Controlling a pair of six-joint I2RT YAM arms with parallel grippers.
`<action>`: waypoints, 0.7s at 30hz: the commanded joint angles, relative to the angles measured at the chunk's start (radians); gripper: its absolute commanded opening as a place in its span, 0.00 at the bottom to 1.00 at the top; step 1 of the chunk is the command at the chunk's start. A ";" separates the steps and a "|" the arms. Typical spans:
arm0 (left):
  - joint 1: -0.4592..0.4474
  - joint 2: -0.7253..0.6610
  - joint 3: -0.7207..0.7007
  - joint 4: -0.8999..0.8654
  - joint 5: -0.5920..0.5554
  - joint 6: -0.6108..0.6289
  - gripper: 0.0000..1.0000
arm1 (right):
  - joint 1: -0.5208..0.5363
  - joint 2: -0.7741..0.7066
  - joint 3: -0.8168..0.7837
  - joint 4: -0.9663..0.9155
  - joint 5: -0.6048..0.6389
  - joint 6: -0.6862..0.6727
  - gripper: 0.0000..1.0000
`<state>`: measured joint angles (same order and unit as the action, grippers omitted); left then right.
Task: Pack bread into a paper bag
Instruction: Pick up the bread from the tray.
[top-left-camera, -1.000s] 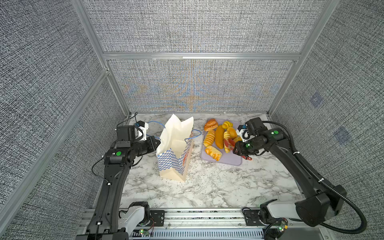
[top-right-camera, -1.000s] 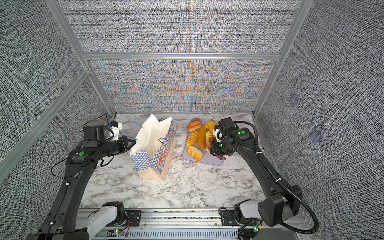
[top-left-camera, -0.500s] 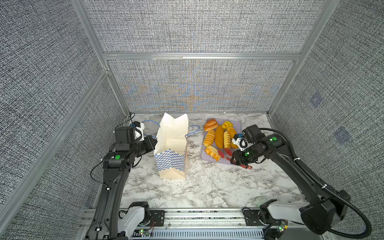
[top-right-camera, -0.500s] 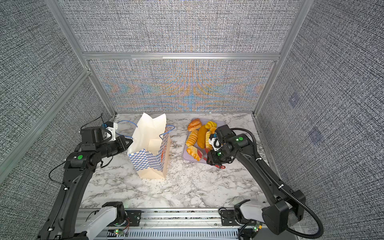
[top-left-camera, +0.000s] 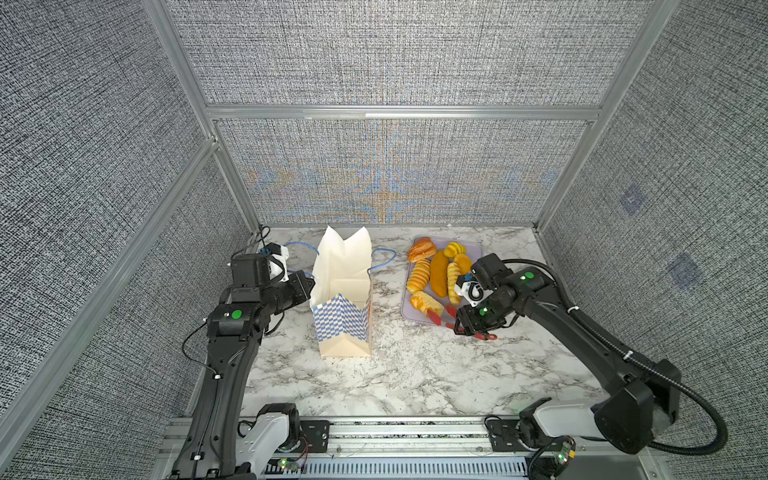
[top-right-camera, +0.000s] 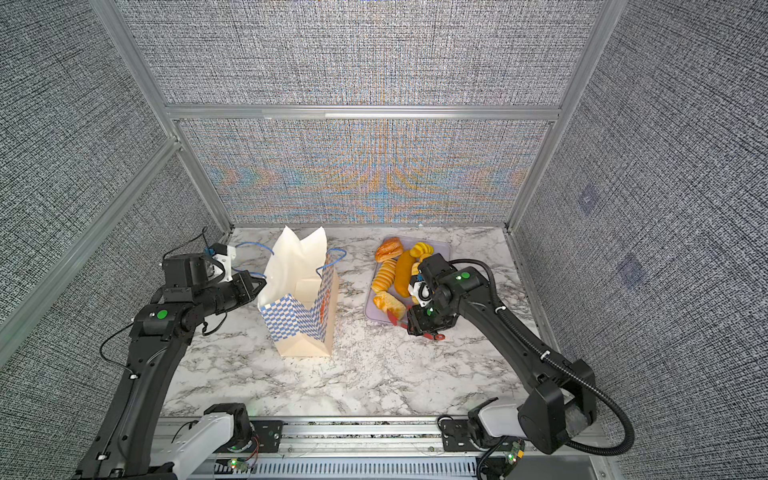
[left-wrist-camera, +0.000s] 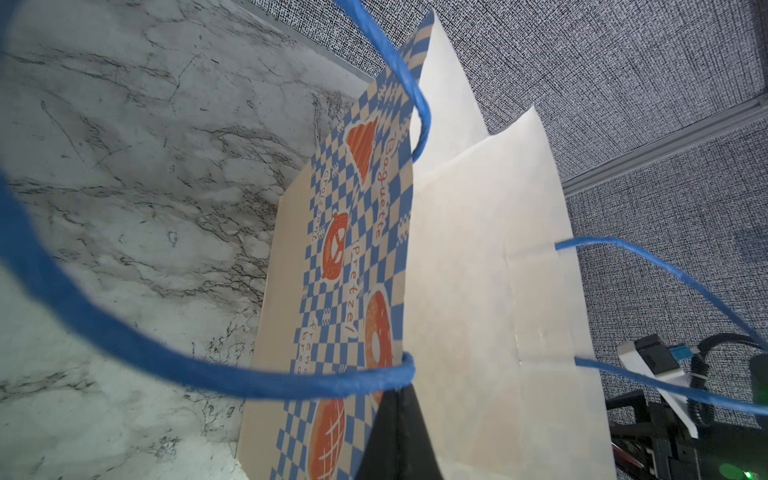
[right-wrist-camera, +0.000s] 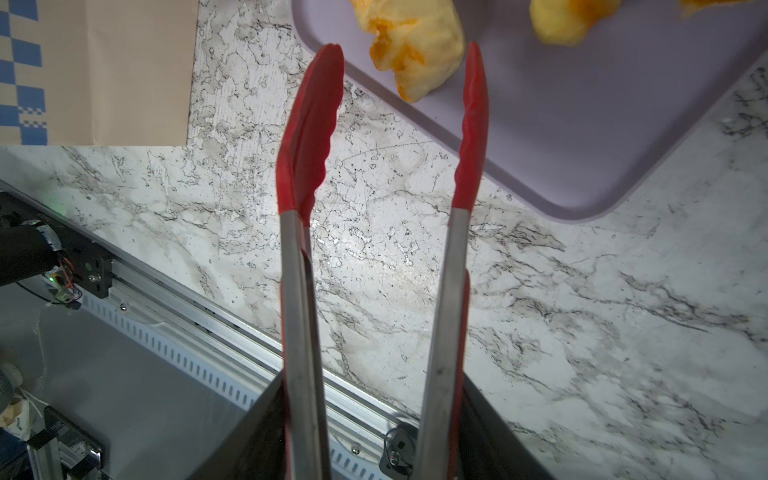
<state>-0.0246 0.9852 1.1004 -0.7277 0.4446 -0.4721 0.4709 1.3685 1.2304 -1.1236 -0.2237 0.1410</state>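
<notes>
Hardly begun, I'd say; the paper bag stands upright on the bench with its mouth open, and looking down into it in both top views I see only cream paper, no loaf. The bread all lies on the lilac tray, beside the bag but apart from it; I make out about seven pieces, some ridged, some smooth, crowded together.

The left tool is pinched tight on the bag's upper edge, next to a blue cord handle; I take that to steady the bag and hold the mouth wide. The right tool is clamped round the steel arms of a pair of red-tipped tongs; the tongs are spread and carry nothing. Their tips reach over the near corner of the tray, with the nearest roll showing between them in the right wrist view; whether they touch it I cannot tell. So every piece remains to be lifted across and dropped in.

The bench is white marble veined with grey, glossy, a little scuffed; grey woven panels close three sides, set in an aluminium frame; a slotted metal rail runs along the front, where both arms are mounted.
</notes>
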 joint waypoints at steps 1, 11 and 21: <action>0.000 -0.001 -0.002 0.013 0.003 0.006 0.00 | 0.003 0.019 0.006 0.028 0.024 -0.004 0.60; 0.001 0.002 -0.012 0.032 0.020 0.000 0.00 | 0.003 0.095 0.018 0.080 0.049 -0.006 0.61; 0.000 0.009 -0.002 0.017 0.020 0.004 0.47 | 0.004 0.155 0.044 0.113 0.021 -0.021 0.60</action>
<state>-0.0246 0.9951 1.0920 -0.7067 0.4667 -0.4744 0.4736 1.5169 1.2648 -1.0313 -0.1925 0.1326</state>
